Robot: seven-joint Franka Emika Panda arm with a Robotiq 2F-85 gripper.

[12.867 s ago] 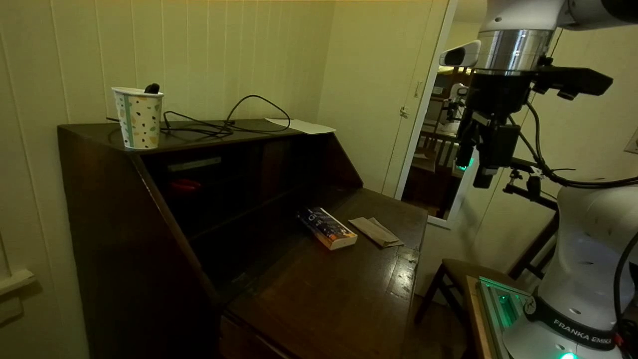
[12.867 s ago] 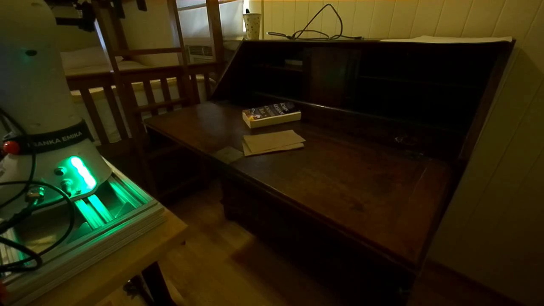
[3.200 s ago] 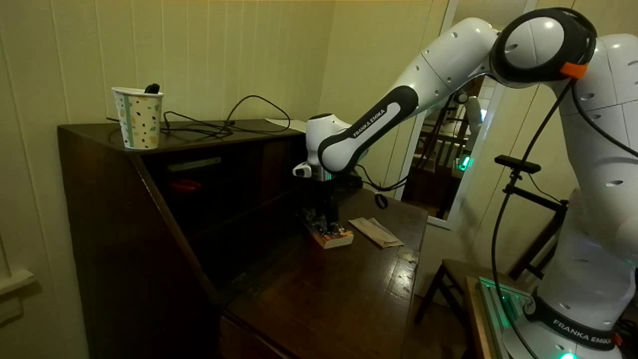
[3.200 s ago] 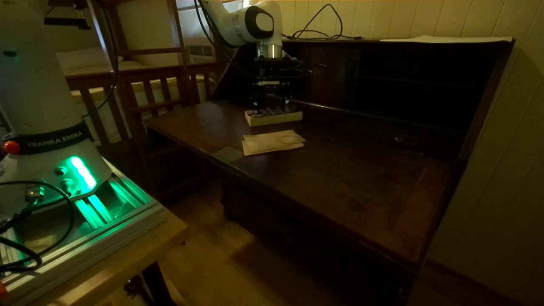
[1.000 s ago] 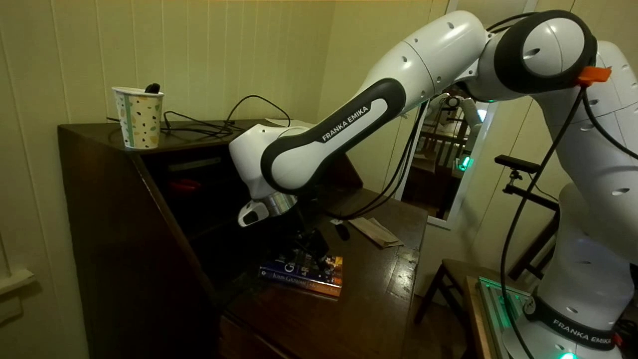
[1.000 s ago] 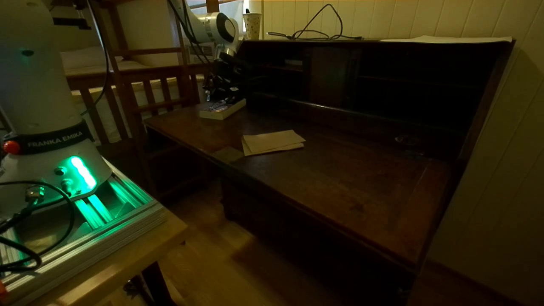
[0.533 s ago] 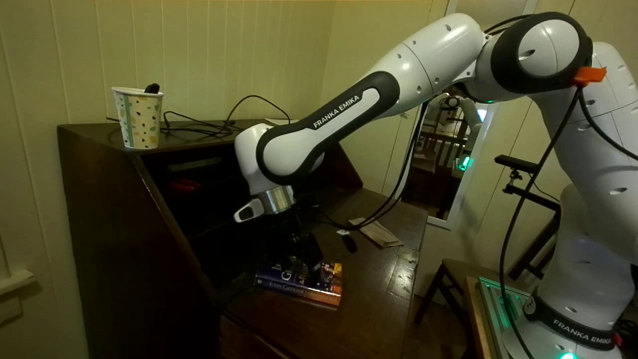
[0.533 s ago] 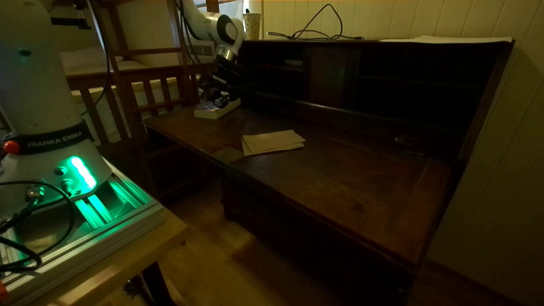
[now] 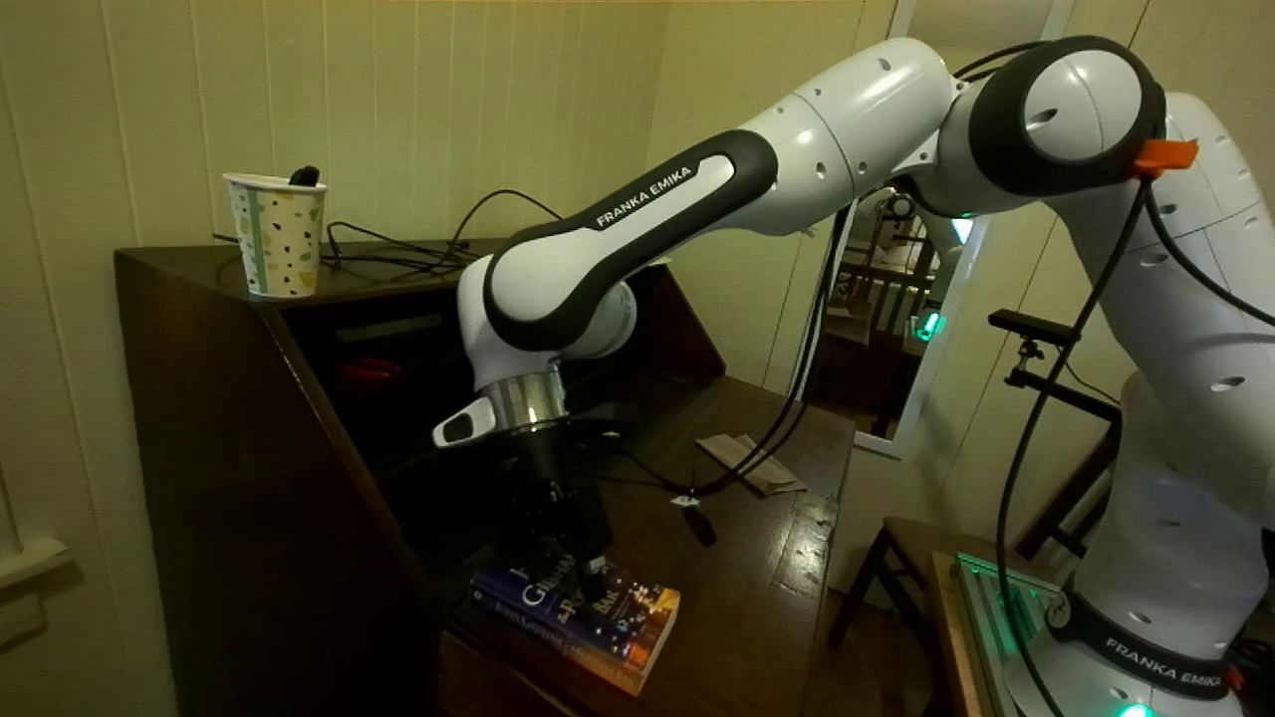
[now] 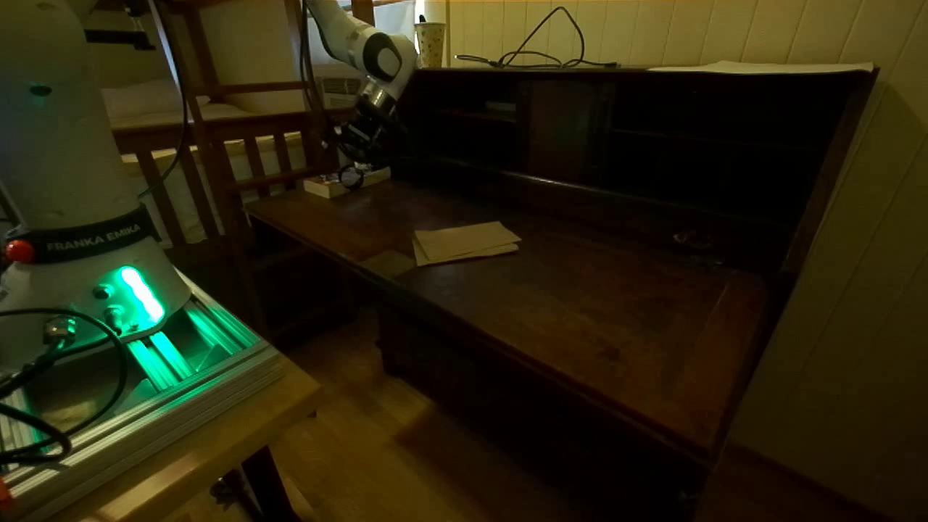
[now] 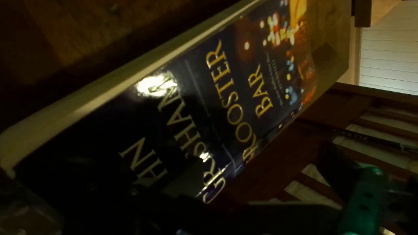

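A dark blue paperback book [image 9: 588, 622] with gold lettering and an orange end lies face up near one end of the dark wooden desk [image 10: 616, 290]. Its spine runs close to that end's edge. Above it, the gripper [image 9: 573, 578] comes down tilted, jaws apart. In the wrist view one dark finger [image 11: 189, 178] overlaps the book's cover [image 11: 228, 98], while the opposite finger [image 11: 336, 166] sits beyond the spine. Nothing is clamped between them; whether a fingertip touches the book is too dark to tell.
Folded brown paper [image 10: 467, 243] lies on the desktop. Dark cubbyholes rise behind, with a patterned cup [image 9: 279, 239], a black cable [image 10: 551, 54] and white paper [image 10: 761, 67] on top. A wooden bed frame [image 10: 283, 152] stands past the book's end. Cables [image 9: 787, 428] hang off the arm.
Earlier the book lay mid-desk beside the brown paper. It has slid and turned toward the desk's end along with the gripper, moving further that way in the last half second.
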